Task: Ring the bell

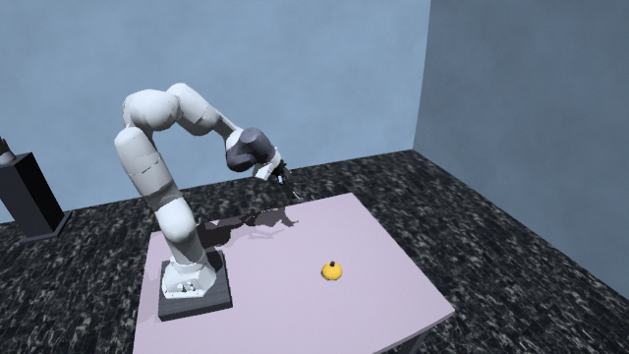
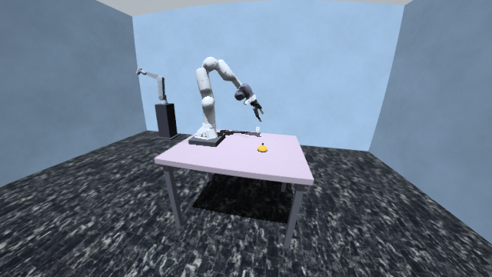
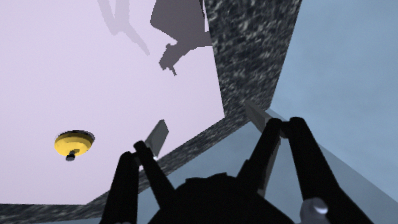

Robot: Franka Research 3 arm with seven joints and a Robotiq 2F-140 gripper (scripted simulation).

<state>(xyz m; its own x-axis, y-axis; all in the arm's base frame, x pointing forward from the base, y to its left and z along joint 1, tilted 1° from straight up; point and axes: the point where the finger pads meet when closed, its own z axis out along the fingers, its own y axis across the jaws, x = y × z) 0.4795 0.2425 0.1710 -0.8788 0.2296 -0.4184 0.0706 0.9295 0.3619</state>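
Observation:
A yellow bell [image 1: 332,271] [image 2: 262,148] [image 3: 73,144] with a small dark button [image 1: 332,264] [image 3: 70,157] on top stands upright on the pale purple table [image 1: 275,305] [image 2: 231,159] [image 3: 75,60], towards its right half. My gripper [image 1: 290,189] [image 2: 259,115] [image 3: 204,117] is open and empty. It hangs high in the air over the far edge of the table, well away from the bell, with its fingers pointing down and outward.
The arm's dark base plate [image 1: 197,305] [image 2: 204,141] sits at the table's left edge in the top view. A second arm on a black pedestal [image 1: 27,197] [image 2: 166,120] stands on the floor off the table. Walls enclose the room.

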